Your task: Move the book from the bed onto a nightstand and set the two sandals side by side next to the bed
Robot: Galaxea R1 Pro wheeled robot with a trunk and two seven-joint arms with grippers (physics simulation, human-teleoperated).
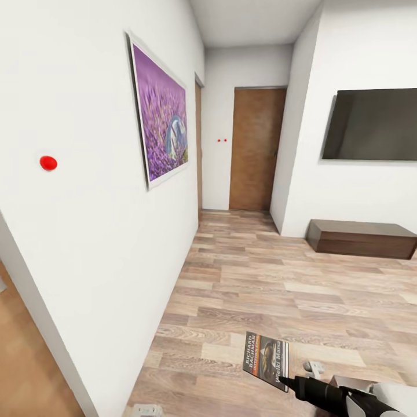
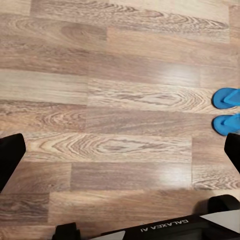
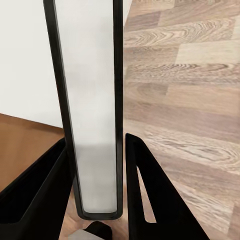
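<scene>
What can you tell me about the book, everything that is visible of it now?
The book is a thin paperback with a dark cover, white "RICHARD BACHMAN" lettering, an orange stripe and a yellowish picture. The right gripper holds it above the wood floor, pinched at one corner. In the right wrist view its pale page edge stands between the two black fingers, framed by the dark cover.

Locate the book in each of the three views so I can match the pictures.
Head view: the book is low and right of centre, cover showing, held at its lower corner by the right gripper.
Right wrist view: the book is seen edge-on, a tall pale strip between the dark fingers.
Left wrist view: no book here; two blue sandals lie at one edge.
Shared landmark: the wood-plank floor.
</scene>
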